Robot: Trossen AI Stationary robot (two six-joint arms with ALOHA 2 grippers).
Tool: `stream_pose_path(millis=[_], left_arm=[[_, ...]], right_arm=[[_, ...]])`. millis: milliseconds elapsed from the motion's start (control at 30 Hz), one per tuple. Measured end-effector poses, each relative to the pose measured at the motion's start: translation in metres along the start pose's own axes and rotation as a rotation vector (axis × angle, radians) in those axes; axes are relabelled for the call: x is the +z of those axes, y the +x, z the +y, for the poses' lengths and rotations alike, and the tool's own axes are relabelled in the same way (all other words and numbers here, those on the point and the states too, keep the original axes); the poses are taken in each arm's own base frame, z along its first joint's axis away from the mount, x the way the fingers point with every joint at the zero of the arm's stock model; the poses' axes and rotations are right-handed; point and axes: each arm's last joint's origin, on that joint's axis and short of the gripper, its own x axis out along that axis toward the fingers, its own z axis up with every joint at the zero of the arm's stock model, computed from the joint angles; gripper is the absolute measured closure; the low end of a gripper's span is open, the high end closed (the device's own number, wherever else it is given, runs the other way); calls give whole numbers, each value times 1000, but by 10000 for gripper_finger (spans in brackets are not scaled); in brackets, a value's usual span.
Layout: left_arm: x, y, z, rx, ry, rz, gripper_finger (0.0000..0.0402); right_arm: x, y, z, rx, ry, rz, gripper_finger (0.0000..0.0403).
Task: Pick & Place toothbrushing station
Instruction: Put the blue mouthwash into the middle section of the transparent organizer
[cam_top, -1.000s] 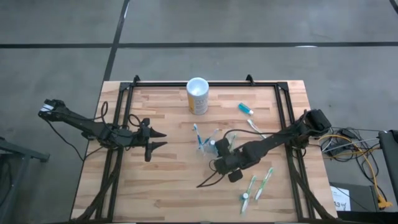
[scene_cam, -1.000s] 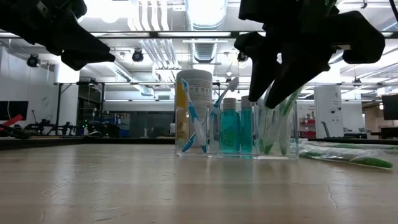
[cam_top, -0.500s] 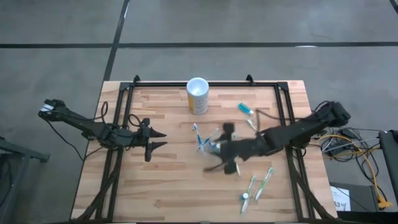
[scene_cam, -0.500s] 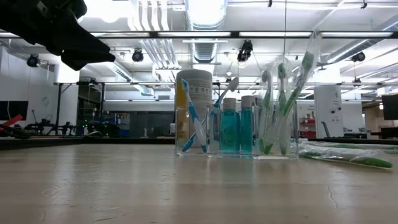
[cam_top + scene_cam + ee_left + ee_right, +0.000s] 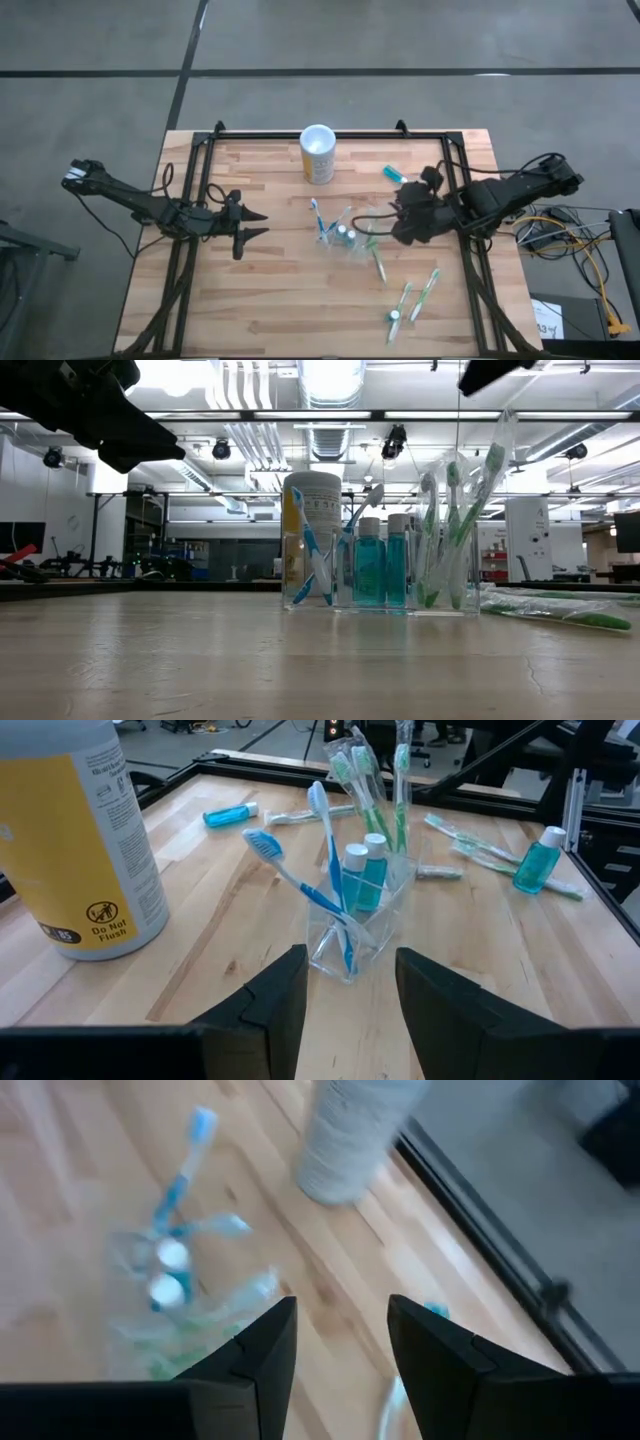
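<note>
The toothbrushing station (image 5: 345, 240) is a clear holder standing on its base mid-table. It holds blue toothbrushes (image 5: 325, 870), two teal bottles (image 5: 385, 565) and wrapped green toothbrushes (image 5: 455, 525). My left gripper (image 5: 255, 225) hovers open to the left of it, its fingers pointing at the station (image 5: 355, 915). My right gripper (image 5: 402, 215) is open and hangs high to the right of the station (image 5: 165, 1295), nothing between its fingers. In the low view only a dark tip of the right gripper (image 5: 495, 372) shows at the top.
A tall yellow canister with a white rim (image 5: 318, 153) stands at the far edge. A loose teal bottle (image 5: 395, 175) and a white toothbrush (image 5: 406, 200) lie at the far right. Wrapped green toothbrushes (image 5: 415, 298) lie near the front right. The wood at front left is bare.
My right gripper has risen from the station's green toothbrushes and drawn back toward the table's right edge, rolling its wrist as it went. The green toothbrushes stay standing in the holder. The station has kept its place.
</note>
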Motion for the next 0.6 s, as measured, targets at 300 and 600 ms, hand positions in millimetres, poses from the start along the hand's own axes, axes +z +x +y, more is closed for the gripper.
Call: stream_pose_path(millis=[300, 600], left_arm=[[0, 0, 0, -1, 0, 0, 243], [0, 0, 0, 0, 0, 0, 243]], right_arm=[[-11, -2, -21, -114, 260, 97, 234], [-4, 16, -44, -212, 566, 201, 229]])
